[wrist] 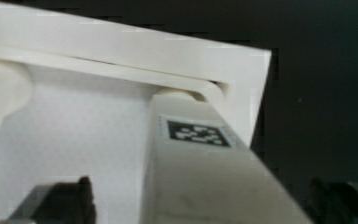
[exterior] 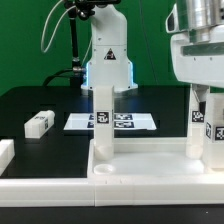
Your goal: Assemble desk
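The white rimmed tabletop point(exterior: 140, 172) lies at the front of the black table. One tagged leg point(exterior: 106, 125) stands upright in its corner socket on the exterior view's left. A second leg point(exterior: 206, 128) stands in the corner on the exterior view's right. My gripper point(exterior: 203, 98) hangs over this second leg, with a finger on each side of its top. In the wrist view the leg point(wrist: 215, 175) and its tag run between my dark fingers point(wrist: 64, 203) down to the tabletop point(wrist: 69, 120). A gap shows between one finger and the leg, so the gripper point(wrist: 202, 208) looks open.
A loose tagged leg point(exterior: 38, 123) lies on the table at the exterior view's left, and another white piece point(exterior: 5, 152) sits at that edge. The marker board point(exterior: 125, 121) lies flat behind the tabletop, in front of the robot base point(exterior: 108, 65).
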Available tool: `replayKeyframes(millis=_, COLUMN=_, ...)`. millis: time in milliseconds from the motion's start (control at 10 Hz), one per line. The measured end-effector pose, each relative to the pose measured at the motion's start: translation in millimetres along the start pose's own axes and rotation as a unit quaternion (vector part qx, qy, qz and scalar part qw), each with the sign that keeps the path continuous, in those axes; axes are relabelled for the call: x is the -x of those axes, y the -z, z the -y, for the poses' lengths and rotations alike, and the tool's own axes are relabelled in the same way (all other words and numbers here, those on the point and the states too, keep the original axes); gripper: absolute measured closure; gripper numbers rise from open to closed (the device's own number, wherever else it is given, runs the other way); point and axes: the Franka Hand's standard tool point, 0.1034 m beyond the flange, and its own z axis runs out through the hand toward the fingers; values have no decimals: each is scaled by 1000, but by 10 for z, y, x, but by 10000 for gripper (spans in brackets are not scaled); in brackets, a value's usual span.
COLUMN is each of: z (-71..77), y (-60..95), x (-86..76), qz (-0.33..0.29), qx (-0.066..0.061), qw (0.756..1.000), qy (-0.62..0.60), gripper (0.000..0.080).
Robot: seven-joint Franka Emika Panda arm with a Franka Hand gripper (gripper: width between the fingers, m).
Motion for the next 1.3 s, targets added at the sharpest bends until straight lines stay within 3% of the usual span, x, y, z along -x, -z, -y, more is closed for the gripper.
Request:
replayKeyframes(millis=100, z=8, y=-15, x=63, qz=2, qx=1, qw=996, qy=93, gripper=162)
replayKeyframes(millis=500, z=-7, y=-5, x=-3, qz=-4, qx=6, qw=974, qy=225, gripper=151)
replayKeyframes(millis=700, z=-7, y=-2, x=-73, qz=-10, qx=14, qw=902, qy=430, gripper=151)
replayKeyframes(millis=800, z=3, y=-36, x=-11, qz=-1, qx=22, qw=867, qy=498, gripper=151)
replayKeyframes(millis=1000, z=7, y=-31, x=-41, qz=-5, qx=20, qw=877, qy=480, gripper=151)
replayKeyframes(millis=1100, z=6, y=-33, x=-43, qz=-5, qx=20, qw=877, qy=480, gripper=284)
replayKeyframes(millis=1200, z=7, y=-33, x=-40, qz=-5, qx=20, qw=893, qy=450, gripper=284)
replayKeyframes(millis=1300, z=7, y=-34, x=-38, qz=-6, qx=19, qw=913, qy=409, gripper=422)
